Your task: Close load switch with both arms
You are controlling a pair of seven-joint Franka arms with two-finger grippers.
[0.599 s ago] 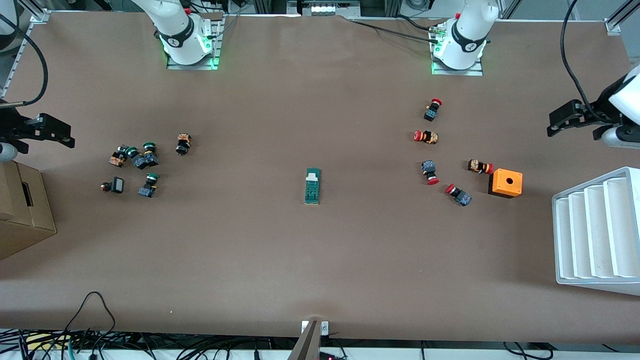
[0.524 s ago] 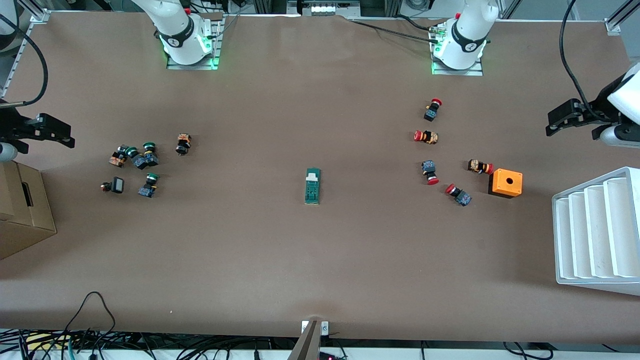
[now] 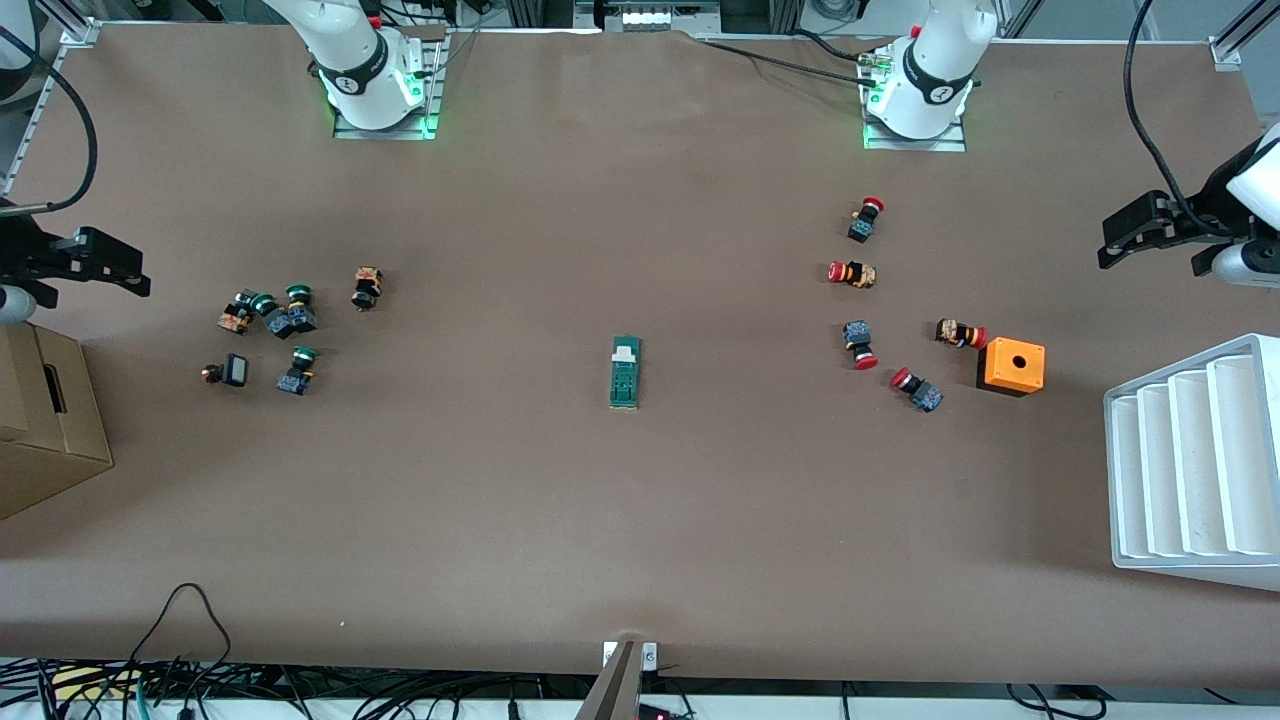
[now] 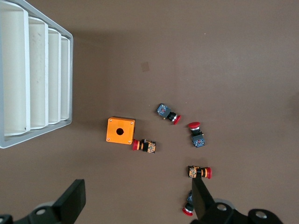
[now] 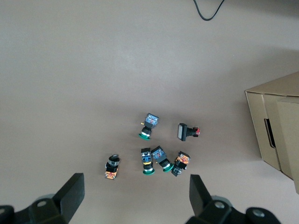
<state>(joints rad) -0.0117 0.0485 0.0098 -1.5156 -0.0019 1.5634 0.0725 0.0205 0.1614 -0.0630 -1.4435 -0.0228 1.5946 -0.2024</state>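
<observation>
The load switch [image 3: 625,372], a narrow dark-green block with a white sliding piece at the end toward the robots' bases, lies alone at the middle of the table. It appears in neither wrist view. My left gripper [image 3: 1120,240] hangs high over the left arm's end of the table, above bare mat next to the red-capped buttons. Its jaws [image 4: 138,198] are open and hold nothing. My right gripper [image 3: 118,268] hangs over the right arm's end, near the green-capped buttons, also open [image 5: 135,193] and empty. Both are a long way from the switch.
Several red-capped push-buttons [image 3: 860,343] and an orange box with a round hole [image 3: 1011,366] lie toward the left arm's end, with a white ribbed rack [image 3: 1190,460] at the table's edge there. Several green-capped buttons [image 3: 285,318] and a cardboard box [image 3: 45,420] sit toward the right arm's end.
The left gripper has risen slightly. The right arm and the load switch have not visibly moved.
</observation>
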